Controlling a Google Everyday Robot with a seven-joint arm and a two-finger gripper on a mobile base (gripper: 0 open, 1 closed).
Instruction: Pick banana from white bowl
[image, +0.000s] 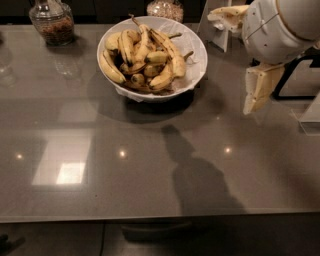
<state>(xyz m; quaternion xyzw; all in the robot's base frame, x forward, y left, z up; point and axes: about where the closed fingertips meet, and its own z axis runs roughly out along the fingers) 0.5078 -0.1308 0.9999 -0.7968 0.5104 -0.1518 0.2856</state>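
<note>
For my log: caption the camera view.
Cream two-finger gripper hangs right of wide white bowl heaped with ripe yellow bananas.

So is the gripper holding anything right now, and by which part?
Nothing. The gripper hangs empty to the right of the white bowl, apart from it, and the bananas lie in the bowl.

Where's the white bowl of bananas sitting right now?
In the camera view, the white bowl sits far back on the table, right of a glass jar; the tool hangs to its right.
</note>
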